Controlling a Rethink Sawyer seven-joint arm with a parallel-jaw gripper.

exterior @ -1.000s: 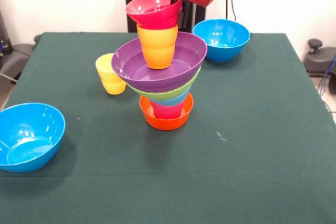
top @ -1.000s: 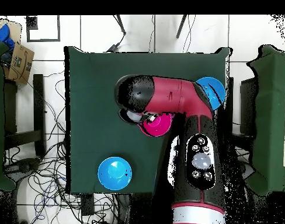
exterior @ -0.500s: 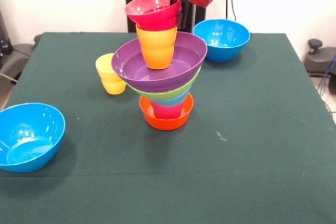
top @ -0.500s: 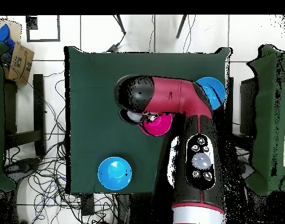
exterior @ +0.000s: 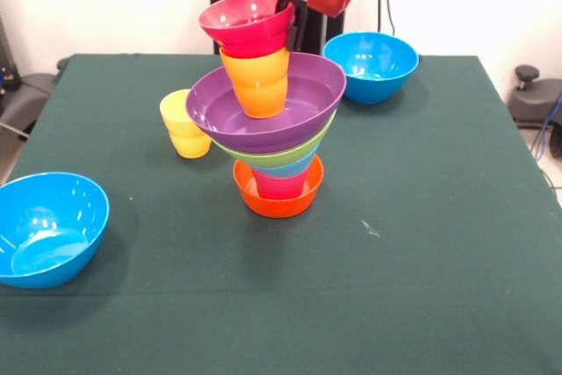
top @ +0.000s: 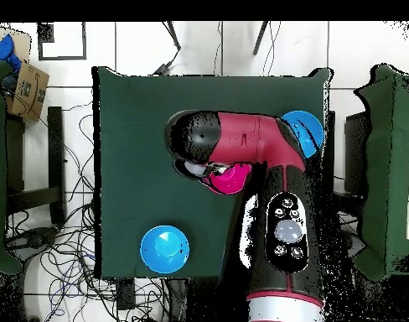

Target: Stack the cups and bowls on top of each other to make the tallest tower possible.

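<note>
The tower (exterior: 274, 142) is located at table centre: an orange cup (exterior: 256, 82) is seated in the purple bowl (exterior: 266, 103), topped by a tilted red bowl (exterior: 246, 20). The gripper is grasping the red bowl's rim.

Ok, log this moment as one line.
tower: orange-bowl base, purple bowl above | glossy red plastic bowl: tilted atop orange plastic cup | end effector: beside red bowl

Overhead: arm (top: 241, 147) covers most of the tower. Front: gripper (exterior: 294, 19) mostly in view at red bowl's right rim, closed on it.
</note>
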